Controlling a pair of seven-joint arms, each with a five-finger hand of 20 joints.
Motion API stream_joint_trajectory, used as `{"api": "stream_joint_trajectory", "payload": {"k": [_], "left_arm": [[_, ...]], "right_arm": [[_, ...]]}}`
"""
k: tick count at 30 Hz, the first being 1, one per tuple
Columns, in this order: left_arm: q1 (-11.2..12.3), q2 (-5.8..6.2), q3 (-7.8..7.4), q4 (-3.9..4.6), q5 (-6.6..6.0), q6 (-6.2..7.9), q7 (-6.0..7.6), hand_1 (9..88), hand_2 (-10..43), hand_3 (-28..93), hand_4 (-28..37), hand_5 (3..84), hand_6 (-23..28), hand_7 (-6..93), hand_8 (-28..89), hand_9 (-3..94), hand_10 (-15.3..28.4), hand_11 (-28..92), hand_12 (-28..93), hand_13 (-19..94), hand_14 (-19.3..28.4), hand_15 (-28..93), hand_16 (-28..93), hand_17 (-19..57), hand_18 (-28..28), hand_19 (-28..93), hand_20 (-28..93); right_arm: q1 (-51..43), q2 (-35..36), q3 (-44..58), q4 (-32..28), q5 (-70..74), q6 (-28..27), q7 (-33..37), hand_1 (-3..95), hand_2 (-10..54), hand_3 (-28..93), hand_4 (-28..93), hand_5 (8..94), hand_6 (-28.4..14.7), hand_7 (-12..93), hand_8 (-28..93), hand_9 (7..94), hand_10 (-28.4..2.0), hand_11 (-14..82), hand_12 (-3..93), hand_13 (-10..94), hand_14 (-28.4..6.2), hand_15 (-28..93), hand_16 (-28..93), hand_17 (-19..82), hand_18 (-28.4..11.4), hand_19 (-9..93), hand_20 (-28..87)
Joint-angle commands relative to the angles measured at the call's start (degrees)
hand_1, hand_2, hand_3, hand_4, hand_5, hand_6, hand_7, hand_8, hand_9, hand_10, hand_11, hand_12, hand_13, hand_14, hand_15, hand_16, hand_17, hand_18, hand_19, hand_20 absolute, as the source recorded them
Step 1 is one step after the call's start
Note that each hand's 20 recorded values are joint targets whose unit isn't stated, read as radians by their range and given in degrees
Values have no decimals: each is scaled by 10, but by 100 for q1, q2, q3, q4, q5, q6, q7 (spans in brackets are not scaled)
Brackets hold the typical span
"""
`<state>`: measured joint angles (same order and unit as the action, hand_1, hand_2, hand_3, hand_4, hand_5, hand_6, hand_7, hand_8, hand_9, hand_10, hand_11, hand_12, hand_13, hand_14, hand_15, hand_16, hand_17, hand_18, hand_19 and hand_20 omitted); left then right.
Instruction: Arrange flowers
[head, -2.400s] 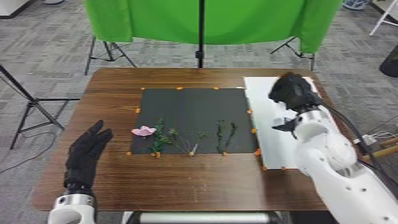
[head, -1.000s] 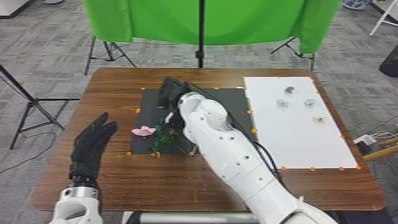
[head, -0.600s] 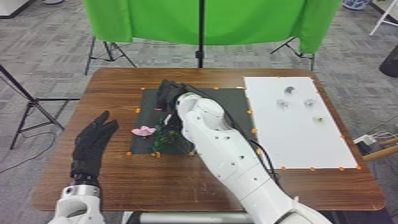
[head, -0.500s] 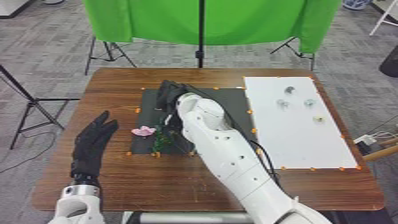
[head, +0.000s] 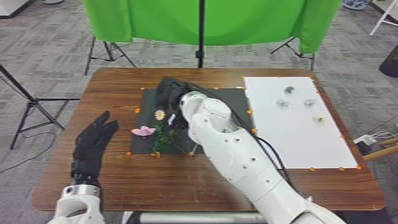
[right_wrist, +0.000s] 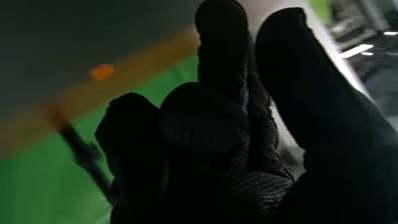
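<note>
Flowers (head: 143, 131) are laid left of frame centre on a dark mat (head: 234, 95), presumably for a flat composition. Right hand (head: 170, 92) is held above them, fingers apart, no clamped item seen; left hand (head: 91, 144) is held open at left, probably to leave working room. Pink, ragged-edged petals, a rounder pale bloom (head: 160, 115) and leafy greenery (head: 162, 138) are noted.

No readable text or numbers in either view
No word, label, brand, number or sign can be read on the dark mat (head: 147, 102), the white sheet (head: 302, 140) to its right, the brown table (head: 160, 180) under both, or the green cloth (head: 151, 20) at the far side.
</note>
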<state>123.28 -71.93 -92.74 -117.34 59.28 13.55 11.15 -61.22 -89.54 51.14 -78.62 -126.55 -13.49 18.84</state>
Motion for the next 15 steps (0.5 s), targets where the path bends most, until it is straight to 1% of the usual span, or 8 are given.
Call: {"api": "stream_joint_trajectory", "payload": {"k": [1, 3, 4, 5, 7, 9, 11, 15], "left_arm": [[226, -45, -123, -32, -20, -44, -97, 214, -75, 650, -259, 401, 38, 68, -57, 437, 118, 143, 147, 344, 142, 100, 33, 65, 124, 42, 193], [206, -50, -121, -22, -12, -45, -121, 213, -76, 651, -258, 401, 38, 68, -57, 437, 118, 143, 147, 344, 142, 100, 33, 65, 124, 42, 193], [257, -54, -143, -46, -15, -65, -123, 213, -76, 651, -259, 401, 38, 68, -57, 437, 117, 143, 147, 344, 141, 100, 33, 65, 124, 42, 193], [275, -61, -148, -54, -3, -58, -116, 213, -76, 651, -259, 401, 38, 67, -57, 437, 117, 143, 147, 344, 142, 100, 33, 64, 124, 42, 193], [308, -67, -156, -68, -10, -40, -113, 213, -75, 651, -259, 401, 38, 68, -57, 438, 117, 143, 147, 344, 142, 100, 33, 64, 125, 42, 193], [359, -87, -174, -96, 3, -24, -117, 213, -75, 651, -258, 401, 38, 68, -57, 439, 118, 144, 147, 344, 142, 100, 33, 64, 124, 42, 193], [351, -108, -164, -99, 15, -54, -119, 213, -75, 651, -259, 401, 38, 68, -57, 439, 118, 144, 147, 344, 142, 100, 33, 64, 124, 42, 193], [325, -120, -130, -98, 65, -89, -132, 214, -73, 649, -259, 401, 38, 69, -57, 438, 118, 144, 147, 344, 142, 100, 33, 64, 124, 42, 193]], "right_arm": [[-480, 2638, 1125, -2571, -78, 913, -116, 457, -95, 632, -133, 636, -3, 180, -2, 767, -142, 252, 263, 812, -57, 639, 350, 578, -135, 932, 567], [-988, 3043, 1863, -2998, -67, 809, -37, 441, -95, 646, -128, 628, -6, 175, -56, 725, -153, 228, 247, 760, -82, 620, 338, 519, -155, 923, 520], [-1318, 3218, 2219, -3200, -146, 803, 67, 435, -95, 653, -127, 620, -8, 177, -69, 697, -158, 213, 242, 725, -98, 603, 329, 467, -171, 890, 503], [-1572, 3354, 2538, -3276, -265, 795, 106, 428, -95, 659, -127, 607, -11, 178, -75, 665, -165, 198, 240, 680, -117, 579, 319, 415, -188, 855, 494], [-2022, 3557, 3018, -3302, -545, 760, 197, 415, -95, 661, -132, 594, -15, 174, -78, 636, -174, 183, 238, 648, -132, 563, 308, 379, -201, 834, 496], [-2238, 3648, 3281, -3136, -644, 522, 312, 403, -95, 659, -137, 592, -18, 170, -77, 630, -175, 178, 238, 645, -133, 562, 304, 376, -204, 834, 506], [-2481, 3710, 3499, -2993, -863, 256, 364, 389, -95, 651, -142, 588, -23, 162, -73, 629, -175, 175, 239, 651, -133, 584, 308, 394, -203, 867, 535], [-2889, 3712, 3845, -2712, -1118, -286, 289, 375, -95, 640, -143, 583, -24, 154, -70, 627, -179, 172, 240, 668, -128, 612, 314, 431, -198, 904, 544]]}}
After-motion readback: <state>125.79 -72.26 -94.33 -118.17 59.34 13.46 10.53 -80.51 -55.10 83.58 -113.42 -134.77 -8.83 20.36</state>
